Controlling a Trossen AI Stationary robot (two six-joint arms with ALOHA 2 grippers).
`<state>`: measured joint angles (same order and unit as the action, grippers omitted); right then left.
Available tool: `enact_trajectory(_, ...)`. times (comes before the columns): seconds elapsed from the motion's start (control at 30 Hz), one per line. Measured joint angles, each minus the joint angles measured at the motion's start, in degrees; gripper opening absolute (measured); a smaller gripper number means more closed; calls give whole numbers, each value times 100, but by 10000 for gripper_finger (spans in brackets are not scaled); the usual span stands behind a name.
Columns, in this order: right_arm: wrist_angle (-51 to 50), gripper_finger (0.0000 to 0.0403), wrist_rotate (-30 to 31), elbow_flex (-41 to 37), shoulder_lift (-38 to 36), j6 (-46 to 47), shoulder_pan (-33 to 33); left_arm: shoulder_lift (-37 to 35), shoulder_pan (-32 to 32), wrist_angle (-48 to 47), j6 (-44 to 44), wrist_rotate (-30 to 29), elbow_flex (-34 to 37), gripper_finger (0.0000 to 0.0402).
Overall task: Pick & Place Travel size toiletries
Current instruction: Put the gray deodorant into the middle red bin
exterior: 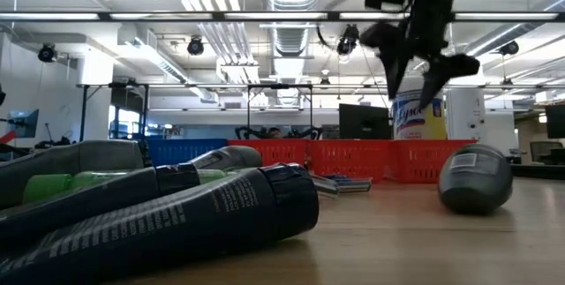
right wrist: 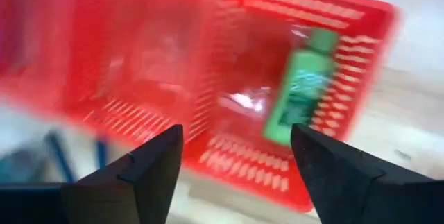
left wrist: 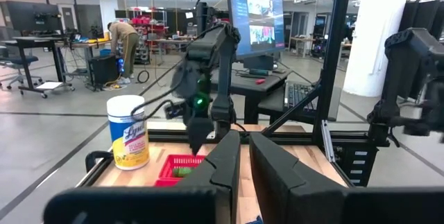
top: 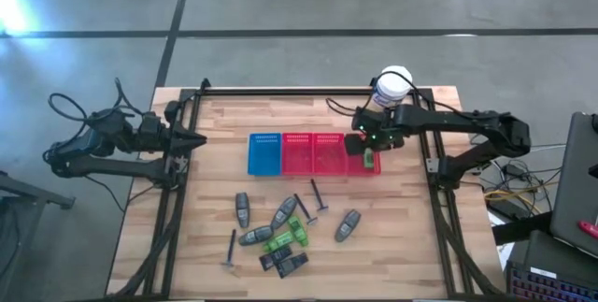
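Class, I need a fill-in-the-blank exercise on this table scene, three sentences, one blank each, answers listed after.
1. The green bottle lies inside a ____ basket.
2. The right gripper above it has its fingers ____.
3. Beside the three red baskets stands one ____ basket.

Answers: red; open; blue

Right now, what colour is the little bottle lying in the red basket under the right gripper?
Bright green bottle, clearest in the right wrist view.

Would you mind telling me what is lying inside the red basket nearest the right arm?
One green bottle lies inside the red basket, below the open right gripper. From above, the arm covers part of that basket, so anything else there stays hidden.
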<state>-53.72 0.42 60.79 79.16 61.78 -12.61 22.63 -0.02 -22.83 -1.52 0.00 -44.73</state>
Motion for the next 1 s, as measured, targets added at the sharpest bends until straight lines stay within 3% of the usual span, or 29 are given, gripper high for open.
enact_trajectory(0.23, -3, 281, -324, 546, 272, -2787, 1935, 0, -1, 2, 0, -1, 0, 41)
enact_trajectory(0.43, -270, 270, -271, 1094, 1215, -4538, 3279, 0, 1, 2, 0, -1, 0, 41)
enact_trajectory(0.57, -776, 280, 309, 1685, 1976, -5178, 3640, 0, 0, 2, 0, -1, -1, 41)
enact_trajectory(0.7, -797, 300, 293, 1937, 2555, -6156, 3791, 0, -1, 2, 0, -1, 0, 41)
enact_trajectory(1.0, 126, 340, 266, 1338, 2726, -6814, 3844, 0, 1, 2, 0, 1, 0, 41)
